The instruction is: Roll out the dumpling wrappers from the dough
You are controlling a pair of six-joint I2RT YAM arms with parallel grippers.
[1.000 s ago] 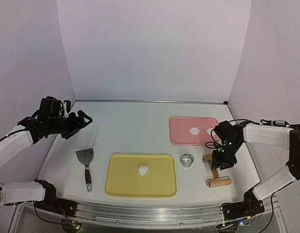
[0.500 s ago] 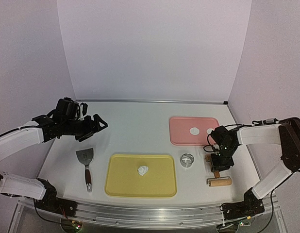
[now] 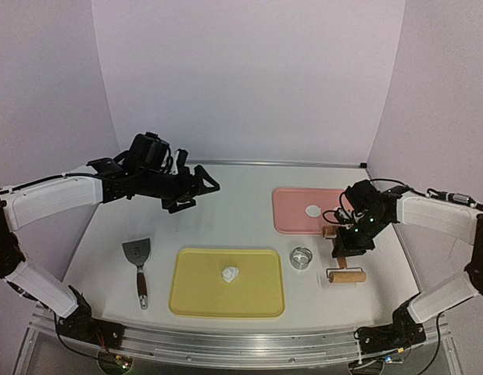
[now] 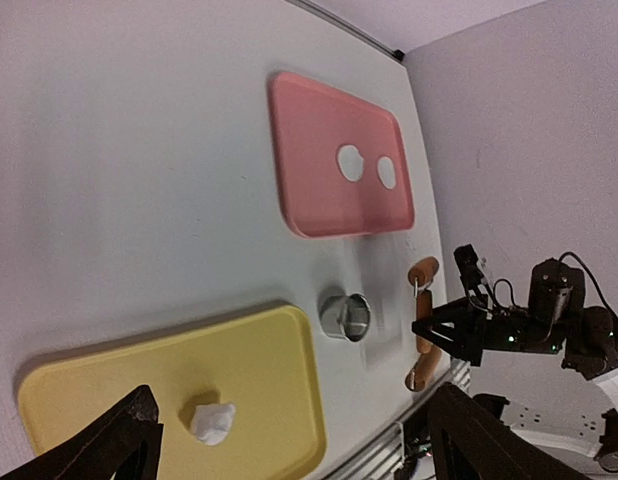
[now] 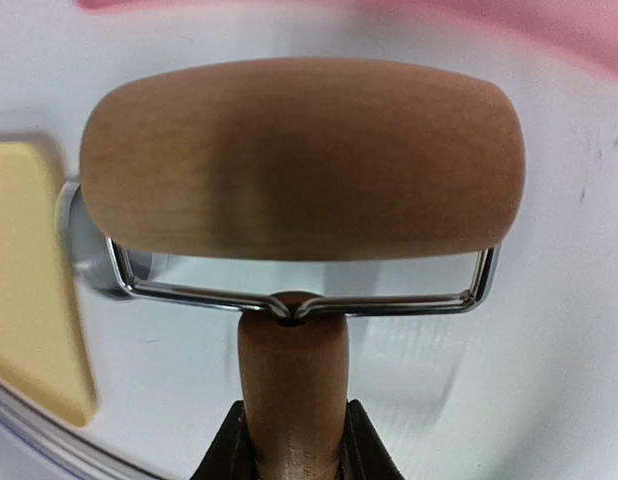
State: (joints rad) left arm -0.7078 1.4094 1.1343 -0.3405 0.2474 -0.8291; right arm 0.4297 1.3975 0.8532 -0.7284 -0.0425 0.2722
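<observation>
- The right jaws are shut tight on the brown wooden handle (image 5: 292,380) of a wooden rolling pin with a silver wire frame (image 3: 347,276). 1 black finger (image 5: 234,450) shows on each side of the handle.
- In the right wrist view, the fat wooden drum of the rolling pin lies sideways over the white surface (image 3: 226,211).
- The left jaws are wide open and hold nothing. Their 2 black fingers (image 4: 99,450) hang high over the back left part of the surface.
- A small shiny metal ring (image 3: 302,258) stands just left of the rolling pin, between it and a flat yellow tray (image 3: 198,289).
- A flat pink tray (image 3: 292,215) lies behind the ring. The 2 dumpling wrappers (image 4: 350,162), small white round discs, lie side by side on the pink tray, close together near its right end.
- From the top, only 1 wrapper shows. The right arm (image 3: 429,215) hides the other.
- A small white lump of dough (image 3: 230,273) sits near the middle of the yellow tray.
- A metal scraper with a dark wooden handle (image 3: 137,254) lies flat on the surface, left of the yellow tray and not touching it.
</observation>
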